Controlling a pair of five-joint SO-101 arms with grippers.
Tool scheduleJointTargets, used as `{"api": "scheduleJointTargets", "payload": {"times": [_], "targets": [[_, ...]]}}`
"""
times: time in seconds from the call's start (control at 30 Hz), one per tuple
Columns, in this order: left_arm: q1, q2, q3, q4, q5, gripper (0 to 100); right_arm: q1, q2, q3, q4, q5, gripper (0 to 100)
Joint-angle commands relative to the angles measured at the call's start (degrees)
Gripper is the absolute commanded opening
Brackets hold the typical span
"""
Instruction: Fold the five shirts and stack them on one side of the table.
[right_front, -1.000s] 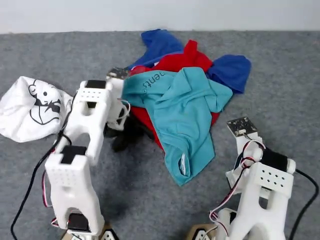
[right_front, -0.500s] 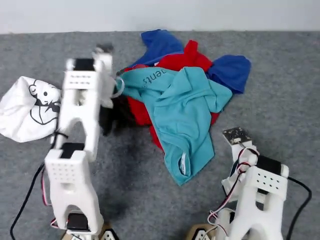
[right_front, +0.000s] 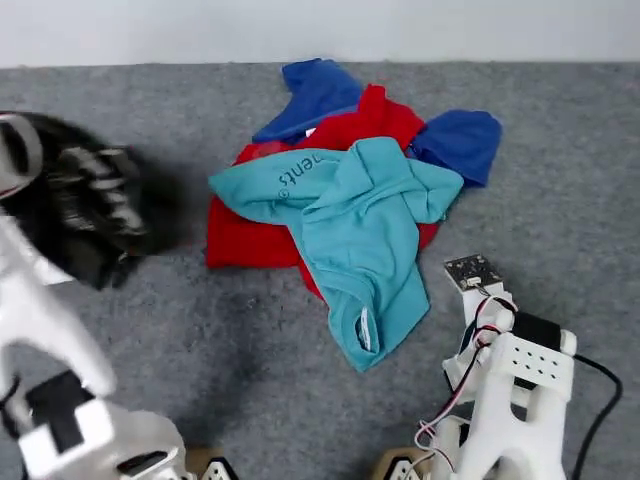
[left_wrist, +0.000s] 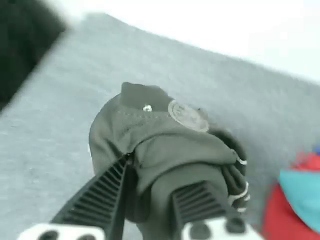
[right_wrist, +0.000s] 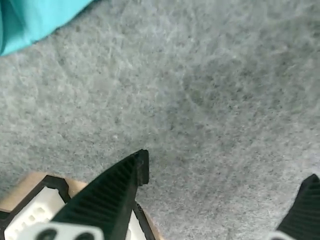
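Hanging bunched from the left gripper (left_wrist: 165, 172), the black shirt (left_wrist: 165, 135) is a crumpled dark lump, and the two ribbed fingers (left_wrist: 107, 187) are pinched tight on its folds. In the left wrist view its collar faces up, with a round label inside the neck and pale stitching along a hem at one side. From the high view the same black shirt (right_front: 90, 210) sits at the left edge of the table, held above the grey table cover (right_front: 200, 340), apart from most of the other garments.

Most of the others lie in a loose heap toward the middle and far side of the table. A teal shirt (right_front: 360, 230) is on top, spread unevenly with one sleeve out to the left and its neck opening near the front edge of the heap. Under it lies a red shirt (right_front: 250, 240), flat and wide at the left. A blue shirt (right_front: 320, 90) shows beyond them and again at the right of the heap; whether that is one garment or two I cannot tell.

The right gripper (right_wrist: 222, 175) hangs over bare cover near the front right, its fingers spread wide and holding nothing, with a corner of teal cloth near it.
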Motion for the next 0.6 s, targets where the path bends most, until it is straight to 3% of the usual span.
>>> {"api": "scheduleJointTargets", "payload": {"times": [0.0,0.27,0.47,0.57], "targets": [[-4.31,-5.54,-2.24,-1.85,0.62,1,0.22,-0.84,0.09,-0.66,0.09,44.3],[-1.93,-5.71,5.41,-3.87,0.53,2,0.22,-0.84,0.09,-0.57,0.09,44.3],[-0.79,-5.71,17.10,-4.13,0.62,27,0.22,-0.84,0.09,-0.40,0.18,44.3],[-0.88,-5.71,20.00,-6.68,0.62,28,0.22,-0.84,0.18,-0.48,0.26,44.3]]}}
